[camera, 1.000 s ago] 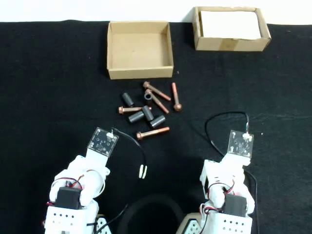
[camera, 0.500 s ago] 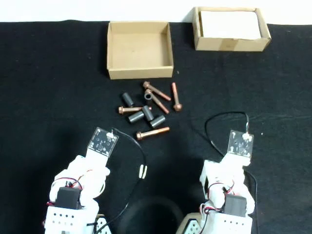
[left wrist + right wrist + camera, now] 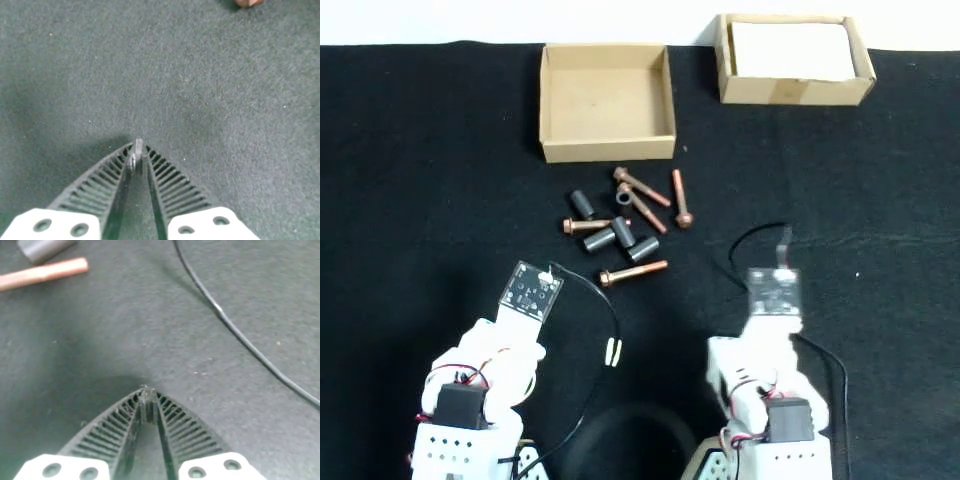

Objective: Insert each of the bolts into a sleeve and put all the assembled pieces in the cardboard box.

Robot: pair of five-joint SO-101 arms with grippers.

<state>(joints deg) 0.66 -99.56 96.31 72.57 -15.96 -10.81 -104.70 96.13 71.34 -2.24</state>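
Left gripper (image 3: 138,150): jaws closed, tips meeting, nothing held. Right gripper (image 3: 146,392): jaws closed too, nothing held.

The nearest bolt (image 3: 634,271) is lying loose on the black table (image 3: 420,200), at the 6 o'clock edge of the pile. Its long axis runs roughly 9 to 3 o'clock, with the head at the 9 o'clock end. In the high view it is placed at about 2 o'clock from the left arm and about 10 o'clock from the right arm. The right arm is judged the nearer. The same bolt is caught in the right wrist view, beyond the closed tips, with a sleeve (image 3: 45,247) just past it and a cable (image 3: 240,335) crossing the cloth.

The other bolts (image 3: 642,187) and sleeves (image 3: 582,203) are scattered at 6 o'clock of the cardboard box (image 3: 607,150), none assembled. Nothing has been put in the box.

Compared with half a second ago, the right arm has been swung toward 9 o'clock, closer to the pile, and its cable loop has been dragged along. The left arm and all pieces are unchanged.
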